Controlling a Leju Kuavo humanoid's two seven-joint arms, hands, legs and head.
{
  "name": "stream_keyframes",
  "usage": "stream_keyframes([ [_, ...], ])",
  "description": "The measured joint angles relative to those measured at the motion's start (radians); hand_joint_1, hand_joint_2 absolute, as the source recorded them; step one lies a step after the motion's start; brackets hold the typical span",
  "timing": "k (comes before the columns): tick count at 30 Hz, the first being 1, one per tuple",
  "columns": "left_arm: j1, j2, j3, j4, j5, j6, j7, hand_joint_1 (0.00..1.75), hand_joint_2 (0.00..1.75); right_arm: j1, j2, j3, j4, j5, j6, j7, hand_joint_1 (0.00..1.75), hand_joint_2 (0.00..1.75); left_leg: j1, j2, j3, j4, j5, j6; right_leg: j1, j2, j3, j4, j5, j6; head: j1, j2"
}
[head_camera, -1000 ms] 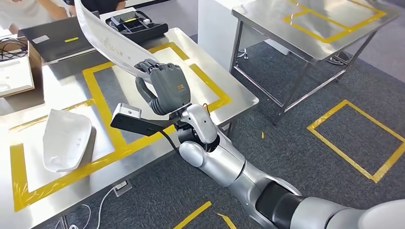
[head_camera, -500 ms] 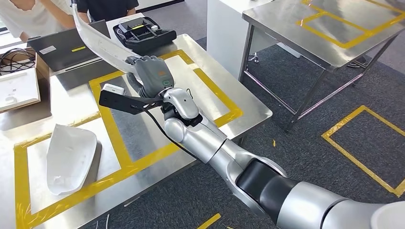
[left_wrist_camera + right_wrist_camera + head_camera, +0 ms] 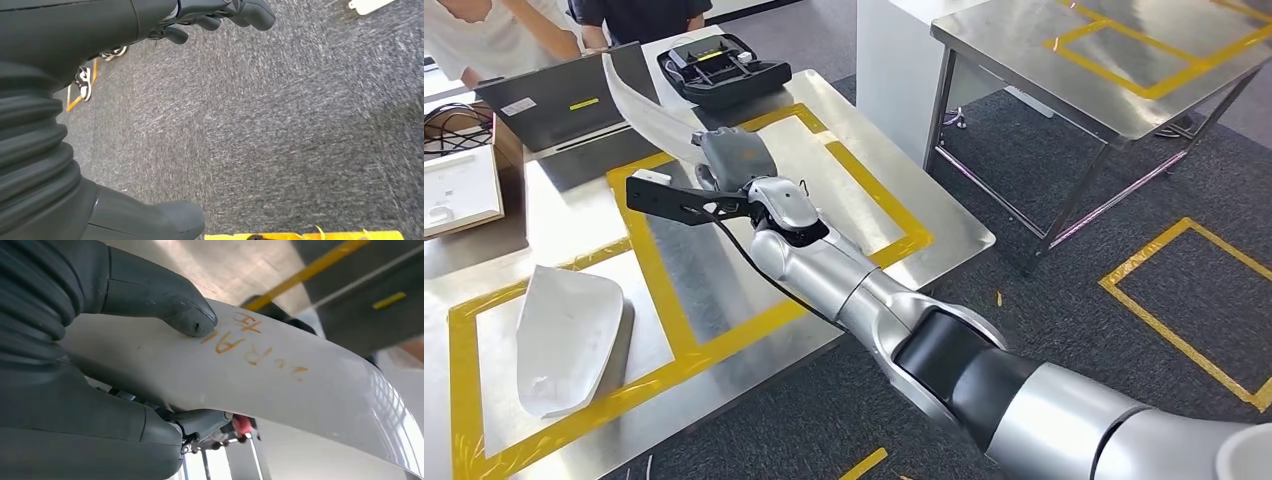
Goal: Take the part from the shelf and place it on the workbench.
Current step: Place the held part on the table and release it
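Item, my right hand (image 3: 736, 160): fingers wrapped around one end of the long white curved part (image 3: 646, 108), which I hold in the air above the workbench (image 3: 844, 120), over its yellow taped rectangle (image 3: 879, 205); the far end of the part points toward the open laptop (image 3: 554, 98) at the bench's back edge. The right wrist view adds what the head view cannot: my thumb (image 3: 165, 302) pressed on the glossy face of the part (image 3: 280, 385), beside orange handwritten marks (image 3: 245, 342). Item, a second white part (image 3: 564, 335) lying flat on the workbench, well apart from my hand, inside another taped frame. Item, a black tray (image 3: 719, 68) near the laptop. Item, my left hand (image 3: 220, 12): fingers curled, holding nothing, above grey carpet (image 3: 300, 125).
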Motion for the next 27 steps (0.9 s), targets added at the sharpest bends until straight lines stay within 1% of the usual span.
stream_keyframes([
  [3, -0.004, 0.0, 0.0, 0.0, -0.001, -0.001, 0.007, 0.0, 1.75, -0.035, -0.013, 0.0, 0.089, -0.002, 0.065, 0.063, 1.75, 1.75, 0.0, -0.001, 0.001, 0.001, 0.001, -0.001, -0.001, -0.001, 0.003, -0.001, 0.001, 0.002, 0.0, 0.0],
  [6, -0.003, 0.0, 0.0, 0.0, -0.002, -0.001, 0.013, 0.0, 1.75, -0.039, -0.035, -0.002, 0.146, -0.004, 0.102, 0.08, 1.75, 1.75, -0.001, -0.001, 0.002, 0.002, 0.001, -0.001, -0.001, 0.0, 0.004, -0.002, 0.002, 0.003, 0.0, 0.0],
  [9, 0.0, 0.0, 0.0, 0.001, -0.003, -0.001, 0.014, 0.0, 1.75, -0.026, -0.047, -0.003, 0.177, 0.007, 0.137, 0.058, 1.75, 1.75, -0.001, 0.001, 0.002, 0.002, 0.0, 0.0, -0.003, 0.002, 0.004, -0.003, 0.002, 0.004, 0.0, 0.0],
  [13, 0.0, 0.0, 0.0, 0.002, -0.008, -0.001, 0.013, 0.0, 1.75, 0.015, -0.048, 0.014, 0.2, 0.066, 0.169, 0.021, 1.75, 1.75, -0.001, 0.001, 0.002, 0.002, -0.001, 0.001, -0.003, 0.002, 0.004, -0.004, 0.002, 0.004, 0.0, 0.0],
  [17, -0.004, 0.0, 0.0, 0.002, -0.008, -0.001, 0.001, 0.0, 1.75, 0.057, -0.035, 0.037, 0.213, 0.093, 0.154, 0.013, 1.75, 1.75, -0.001, 0.001, 0.001, 0.001, -0.001, 0.002, -0.003, 0.002, 0.004, -0.004, 0.002, 0.004, 0.0, 0.0],
  [22, -0.01, 0.0, 0.0, 0.002, -0.008, 0.0, -0.003, 0.0, 1.75, 0.068, -0.023, 0.05, 0.219, 0.094, 0.142, 0.001, 1.75, 1.75, -0.001, 0.001, 0.001, 0.002, -0.001, 0.002, -0.004, 0.002, 0.004, -0.004, 0.002, 0.004, 0.0, 0.0],
  [26, -0.01, 0.0, 0.0, 0.002, -0.007, 0.001, -0.002, 0.0, 1.75, 0.068, -0.021, 0.051, 0.219, 0.093, 0.121, -0.03, 0.0, 0.0, -0.001, 0.001, 0.001, 0.002, -0.001, 0.002, -0.004, 0.002, 0.004, -0.004, 0.002, 0.004, 0.0, 0.0],
  [27, -0.01, 0.0, 0.0, 0.002, -0.006, 0.001, 0.002, 0.0, 1.31, 0.068, -0.02, 0.052, 0.219, 0.093, 0.116, -0.04, 0.0, 0.0, -0.001, 0.001, 0.001, 0.002, -0.001, 0.002, -0.004, 0.002, 0.004, -0.004, 0.002, 0.004, 0.0, 0.0],
])
